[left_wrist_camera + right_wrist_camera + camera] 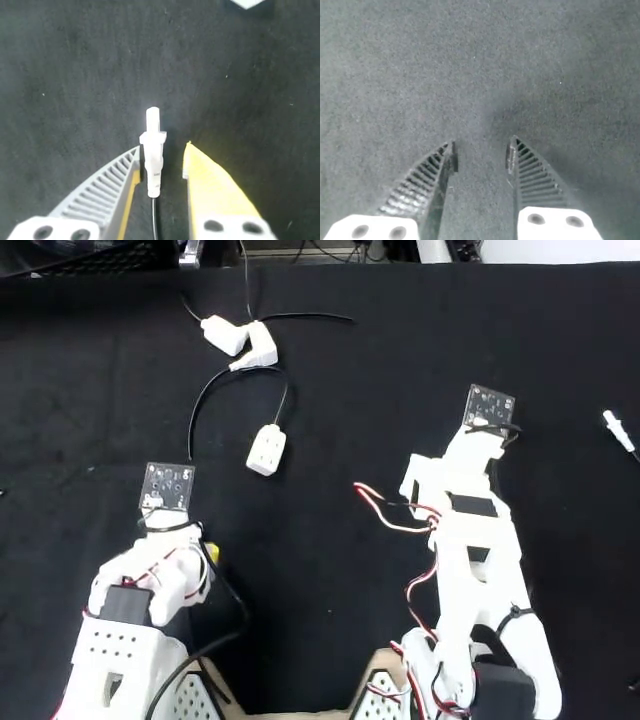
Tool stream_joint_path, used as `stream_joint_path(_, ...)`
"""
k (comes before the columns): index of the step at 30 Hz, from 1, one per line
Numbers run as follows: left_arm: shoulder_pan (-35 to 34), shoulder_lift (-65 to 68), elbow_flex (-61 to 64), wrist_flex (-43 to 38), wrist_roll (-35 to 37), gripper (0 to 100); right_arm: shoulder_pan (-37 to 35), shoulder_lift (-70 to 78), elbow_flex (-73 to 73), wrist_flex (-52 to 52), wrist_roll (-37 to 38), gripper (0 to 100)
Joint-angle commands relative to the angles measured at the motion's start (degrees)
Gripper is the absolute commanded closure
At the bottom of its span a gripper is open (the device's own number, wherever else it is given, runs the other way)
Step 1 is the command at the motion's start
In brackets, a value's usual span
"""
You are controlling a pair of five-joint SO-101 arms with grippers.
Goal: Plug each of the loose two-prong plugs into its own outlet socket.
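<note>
In the left wrist view, a white plug [152, 150] stood between the fingers of the left gripper [163, 148]. Its body lay against the inner edge of the ribbed grey finger [107, 187]. A dark gap separated it from the yellow finger [215, 185], so the fingers were apart and not clamped on it. The plug's front end reached past both fingertips, and its thin black cord [154, 220] ran back between the fingers. Any marking on the plug's body was too small to read.

Seen from the high view, this gripper sat at about 8 o'clock on the black table [330, 540]. A white socket [266, 450] on a looping black cable lay near it, at 1 o'clock from it. Farther off at 11 o'clock from the table's middle, two more white pieces [240, 340] lay touching each other. A second loose plug [618, 430] lay at the 3 o'clock edge, well apart from everything else.

The right gripper [482, 144] had its two ribbed fingers spread apart over bare black cloth, with nothing between them. Its arm stood at about 5 o'clock on the table. No readable writing could be made out on the socket or the other white pieces.
</note>
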Motion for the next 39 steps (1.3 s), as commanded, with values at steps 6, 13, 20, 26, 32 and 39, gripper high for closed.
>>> stream_joint_path(6,-0.48,0.18,-5.85,7.91,-6.86,86,-0.62,-1.8,-0.4,-1.05,0.44,83.2)
stream_joint_path(13,-0.57,4.57,-11.12,9.32,-6.95,86,-0.62,-1.63,-0.13,-2.46,0.35,83.2)
stream_joint_path(20,-4.18,32.35,-23.08,8.53,-6.59,86,-0.62,-1.63,-0.04,-2.55,0.35,83.2)
stream_joint_path(26,-3.82,45.89,-24.84,0.35,-6.59,86,-0.62,-1.63,-0.04,-2.64,0.35,83.2)
stream_joint_path(32,-3.82,49.23,-24.84,-5.1,-5.01,86,-0.62,-1.63,-0.04,-2.64,0.35,83.2)
stream_joint_path(39,-3.82,50.9,-24.92,-9.05,-5.01,86,-0.62,-1.63,-0.04,-2.64,0.44,83.2)
